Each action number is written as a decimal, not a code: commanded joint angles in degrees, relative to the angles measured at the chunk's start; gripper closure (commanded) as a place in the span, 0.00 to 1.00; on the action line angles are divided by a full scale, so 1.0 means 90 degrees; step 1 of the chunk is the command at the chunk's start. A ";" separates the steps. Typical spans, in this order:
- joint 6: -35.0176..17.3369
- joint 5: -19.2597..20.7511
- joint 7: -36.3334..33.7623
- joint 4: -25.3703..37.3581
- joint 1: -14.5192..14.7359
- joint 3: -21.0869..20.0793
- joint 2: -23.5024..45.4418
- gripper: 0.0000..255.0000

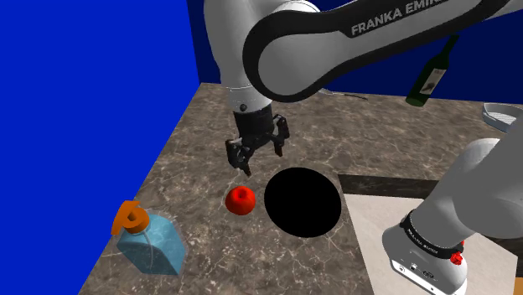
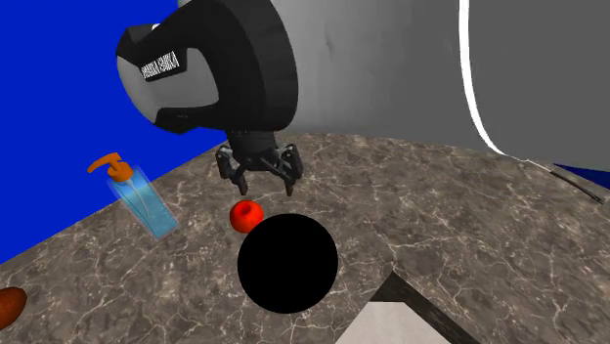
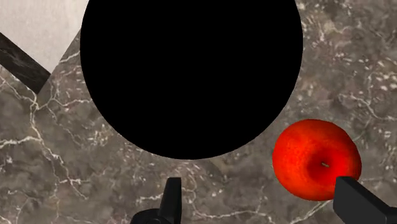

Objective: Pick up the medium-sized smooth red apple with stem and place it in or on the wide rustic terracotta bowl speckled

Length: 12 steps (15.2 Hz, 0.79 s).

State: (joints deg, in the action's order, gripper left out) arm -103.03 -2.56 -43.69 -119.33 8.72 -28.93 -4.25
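Overhead, gripper (image 3: 264,194) hung above the counter (image 1: 209,126), jaws wide apart, holding nothing.

Nearest to it: apple (image 3: 316,159), red and glossy, resting on the counter just beside one finger rather than centred between the two. Stem dimple faced up toward the hand. Judged firm, rounded and fairly light, with a smooth skin likely to slip under a shallow pinch. Best hold looked to be across the widest part, one finger on each flank, once the hand was shifted over it.

Next out: bowl (image 3: 191,76), close beside the apple but not touching. It was drawn as a flat black disc, so rim, depth and contents could not be made out; nothing showed on it.

Farther along the counter, in the shoulder view: soap dispenser (image 1: 149,243), pale blue with an orange pump, contents not readable. Farthest back: dark green wine bottle (image 1: 432,80), tilted.
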 commanded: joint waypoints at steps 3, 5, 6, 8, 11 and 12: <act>-0.0010 0.0355 -0.0720 0.0635 0.0245 -0.0276 0.1128 0.00; 0.0023 0.0538 -0.1047 0.0979 0.0421 -0.0344 0.1686 0.00; 0.0048 0.0627 -0.1201 0.1162 0.0520 -0.0364 0.1966 0.00; -0.0037 0.0628 -0.1203 0.1081 0.0532 -0.0348 0.1970 0.00; -0.0292 0.0641 -0.1212 0.0839 0.0531 -0.0342 0.1986 0.00; -0.0377 0.0647 -0.1217 0.0762 0.0531 -0.0339 0.1994 0.00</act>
State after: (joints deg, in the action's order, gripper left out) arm -105.64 3.18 -54.60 -111.83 13.49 -32.02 13.57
